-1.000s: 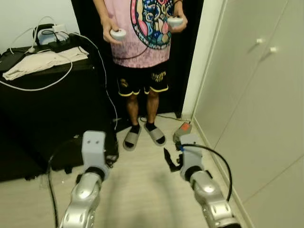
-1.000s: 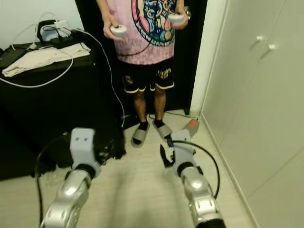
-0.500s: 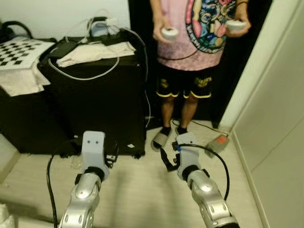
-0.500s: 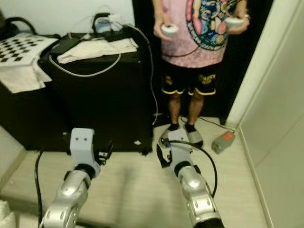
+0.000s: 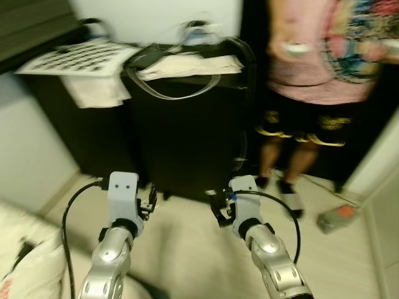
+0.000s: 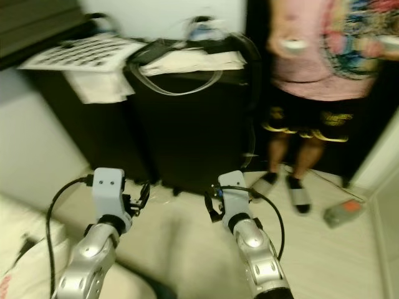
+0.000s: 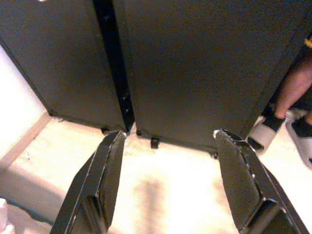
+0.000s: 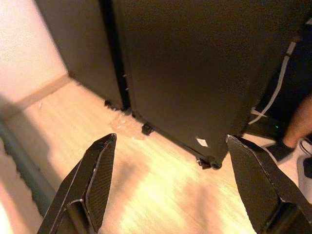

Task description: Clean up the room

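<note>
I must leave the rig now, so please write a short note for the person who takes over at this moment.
Left gripper: open, empty, held over the floor.
Right gripper: open, empty, likewise.
Ahead: black case on wheels with a cloth and cables on top; beside it a checkered board. A person stands at the right holding controllers.
Done: nothing picked up yet.
Left: choose a first item; the head views are blurred.

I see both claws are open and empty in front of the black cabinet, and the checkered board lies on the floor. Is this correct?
Not quite. The checkered board lies on top of the furniture beside the black cabinet, not on the floor, as the left eye view shows. The rest holds: the left claw and right claw are open and empty before the cabinet.
</note>
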Controlling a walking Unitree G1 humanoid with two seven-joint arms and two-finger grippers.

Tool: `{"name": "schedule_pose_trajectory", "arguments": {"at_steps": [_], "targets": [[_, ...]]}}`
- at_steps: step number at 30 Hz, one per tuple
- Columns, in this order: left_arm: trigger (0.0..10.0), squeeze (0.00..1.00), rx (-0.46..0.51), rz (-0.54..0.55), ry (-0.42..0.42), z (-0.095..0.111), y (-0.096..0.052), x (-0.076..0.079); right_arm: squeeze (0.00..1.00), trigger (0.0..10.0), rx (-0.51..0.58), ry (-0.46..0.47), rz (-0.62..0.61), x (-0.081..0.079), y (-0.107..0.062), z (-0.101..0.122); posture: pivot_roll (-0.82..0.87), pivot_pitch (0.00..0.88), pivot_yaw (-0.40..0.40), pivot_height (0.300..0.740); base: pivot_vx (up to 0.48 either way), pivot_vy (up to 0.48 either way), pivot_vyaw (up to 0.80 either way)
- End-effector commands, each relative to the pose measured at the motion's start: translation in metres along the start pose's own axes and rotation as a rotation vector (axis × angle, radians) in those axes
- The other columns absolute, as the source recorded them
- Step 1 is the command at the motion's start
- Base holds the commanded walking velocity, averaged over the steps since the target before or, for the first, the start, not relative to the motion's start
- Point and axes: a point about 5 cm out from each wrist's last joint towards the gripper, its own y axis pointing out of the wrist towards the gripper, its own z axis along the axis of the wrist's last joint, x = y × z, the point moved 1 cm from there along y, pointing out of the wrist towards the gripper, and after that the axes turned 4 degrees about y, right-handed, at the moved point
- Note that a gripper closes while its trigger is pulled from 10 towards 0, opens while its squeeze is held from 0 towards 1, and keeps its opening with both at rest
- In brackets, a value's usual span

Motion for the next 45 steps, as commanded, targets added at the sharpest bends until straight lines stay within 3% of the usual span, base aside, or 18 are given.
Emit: {"name": "schedule_pose_trajectory", "arguments": {"at_steps": [1,10,26,45], "targets": [[10.0,0.0,-0.012,-0.003,0.015,-0.0032,-0.0017,-0.002,0.0,10.0,-0.012,0.015,0.005,-0.0032,-0.001,-0.0036,-0.06,0.118,0.013,0.74,0.0,0.0,0.8],[10.0,0.0,-0.009,-0.018,0.01,-0.0035,-0.0012,0.0009,0.0,10.0,-0.012,0.016,0.004,-0.0039,-0.0008,-0.0039,-0.06,0.109,0.015,0.74,0.0,0.0,0.8],[10.0,0.0,-0.013,-0.056,-0.039,-0.0037,-0.0044,0.0055,0.0,10.0,-0.015,0.059,-0.015,-0.0026,-0.0019,-0.0058,-0.06,0.115,0.015,0.74,0.0,0.0,0.0],[10.0,0.0,-0.007,-0.063,-0.04,-0.0018,-0.0036,0.0057,0.0,10.0,-0.016,0.068,-0.016,-0.0032,-0.0005,-0.0058,-0.06,0.117,0.015,0.74,-0.32,0.0,0.0]]}}
